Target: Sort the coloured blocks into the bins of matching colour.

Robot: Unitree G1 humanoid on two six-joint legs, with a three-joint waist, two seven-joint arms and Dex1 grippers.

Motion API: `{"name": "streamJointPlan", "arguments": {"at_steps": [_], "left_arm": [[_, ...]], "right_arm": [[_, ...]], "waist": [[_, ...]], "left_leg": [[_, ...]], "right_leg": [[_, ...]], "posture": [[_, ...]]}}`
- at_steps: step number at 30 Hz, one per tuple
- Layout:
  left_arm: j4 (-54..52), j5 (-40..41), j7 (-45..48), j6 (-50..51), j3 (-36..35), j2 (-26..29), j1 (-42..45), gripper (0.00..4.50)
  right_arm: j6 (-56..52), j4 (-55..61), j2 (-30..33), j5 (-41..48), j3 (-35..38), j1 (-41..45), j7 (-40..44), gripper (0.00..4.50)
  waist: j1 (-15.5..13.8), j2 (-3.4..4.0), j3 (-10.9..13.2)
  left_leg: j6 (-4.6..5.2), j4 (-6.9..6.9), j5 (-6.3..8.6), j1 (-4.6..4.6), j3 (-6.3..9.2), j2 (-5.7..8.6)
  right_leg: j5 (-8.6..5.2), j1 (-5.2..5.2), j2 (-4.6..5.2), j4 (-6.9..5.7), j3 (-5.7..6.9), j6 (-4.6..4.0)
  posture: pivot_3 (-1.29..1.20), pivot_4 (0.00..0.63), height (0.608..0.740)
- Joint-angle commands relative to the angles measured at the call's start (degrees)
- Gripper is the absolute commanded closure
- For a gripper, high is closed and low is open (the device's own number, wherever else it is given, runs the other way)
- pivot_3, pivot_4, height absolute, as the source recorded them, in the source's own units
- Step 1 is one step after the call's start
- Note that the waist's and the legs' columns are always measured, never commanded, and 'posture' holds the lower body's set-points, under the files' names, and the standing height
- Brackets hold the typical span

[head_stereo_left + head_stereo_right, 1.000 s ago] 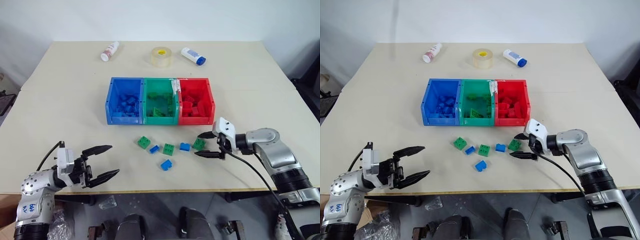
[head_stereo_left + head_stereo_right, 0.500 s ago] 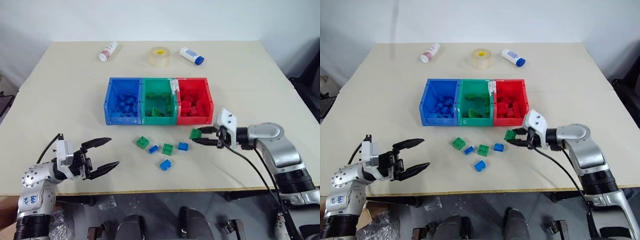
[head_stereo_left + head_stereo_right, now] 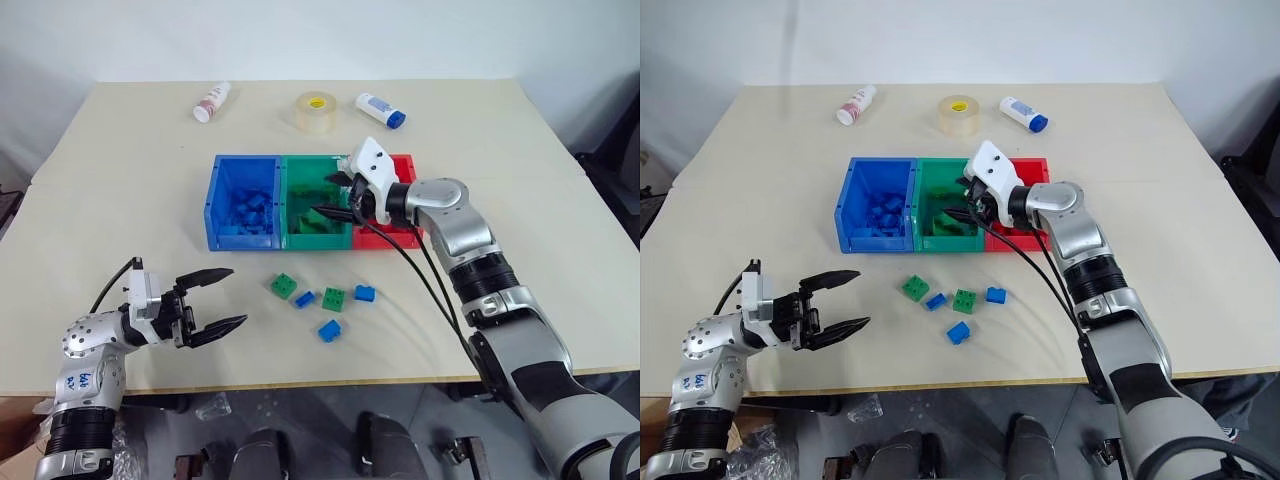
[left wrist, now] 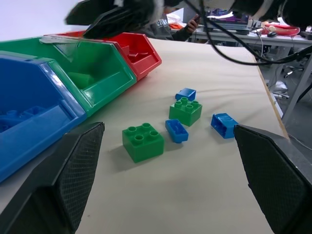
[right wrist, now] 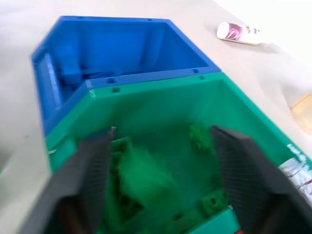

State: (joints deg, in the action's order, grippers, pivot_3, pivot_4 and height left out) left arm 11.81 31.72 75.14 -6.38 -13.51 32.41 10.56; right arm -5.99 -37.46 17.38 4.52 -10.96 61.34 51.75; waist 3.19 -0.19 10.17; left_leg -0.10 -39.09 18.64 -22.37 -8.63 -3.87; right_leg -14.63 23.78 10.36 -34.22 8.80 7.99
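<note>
The right gripper (image 3: 335, 196) is hanging over the green bin (image 3: 300, 172), middle of the three joined bins, its jaws standing apart with nothing between them — green blocks are lying in a blurred heap (image 5: 141, 190) on the bin floor below. The blue bin (image 3: 228, 172) is sitting to the left and the red bin (image 3: 405, 165) to the right, its rim partly covered by the arm.

Five blocks are lying loose on the table (image 3: 120, 190) just near of the bins: a green one (image 3: 284, 286), a small blue one (image 3: 305, 299), a green one (image 3: 334, 299), a blue one (image 3: 364, 294) and, nearest, a blue one (image 3: 329, 330).

The left gripper (image 3: 218, 297) is hovering at the near-left table edge, jaws wide apart and empty, well apart from the blocks, open tabletop lying between.

At the far edge a tape roll (image 3: 316, 110) is sitting between two bottles (image 3: 211, 101) (image 3: 380, 109).
</note>
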Motion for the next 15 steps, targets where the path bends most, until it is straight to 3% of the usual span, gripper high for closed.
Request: {"name": "streamJointPlan", "arguments": {"at_steps": [1,7,15], "left_arm": [[-0.9,0.3,0.2,-0.9,-0.3,0.1,0.3,0.0],[0.3,0.4,1.0,-1.1,-0.4,0.5,0.9,0.0],[5.6,-0.3,3.0,-2.6,-1.6,2.1,2.5,0.0]], "right_arm": [[2.6,0.1,0.2,0.6,1.6,1.4,1.2,0.11],[-0.1,10.9,5.0,4.2,2.6,-4.9,8.9,0.05],[-9.8,37.5,22.0,15.7,9.1,-27.0,21.5,0.05]], "waist": [[0.1,0.0,0.0],[0.0,0.0,0.0],[-1.0,0.0,0.0]], "left_leg": [[0.0,0.02,0.0,0.0,0.0,0.0],[-0.02,0.02,-0.02,0.03,0.0,-0.02],[-0.01,0.02,0.01,-0.01,0.07,-0.01]], "right_leg": [[0.0,0.0,0.0,0.02,0.0,0.0],[0.0,-0.01,-0.01,-0.01,-0.02,0.0],[0.0,-0.03,0.0,0.08,0.05,0.01]], "posture": [[0.0,0.15,0.74],[0.0,0.15,0.74],[0.0,0.15,0.74]]}}
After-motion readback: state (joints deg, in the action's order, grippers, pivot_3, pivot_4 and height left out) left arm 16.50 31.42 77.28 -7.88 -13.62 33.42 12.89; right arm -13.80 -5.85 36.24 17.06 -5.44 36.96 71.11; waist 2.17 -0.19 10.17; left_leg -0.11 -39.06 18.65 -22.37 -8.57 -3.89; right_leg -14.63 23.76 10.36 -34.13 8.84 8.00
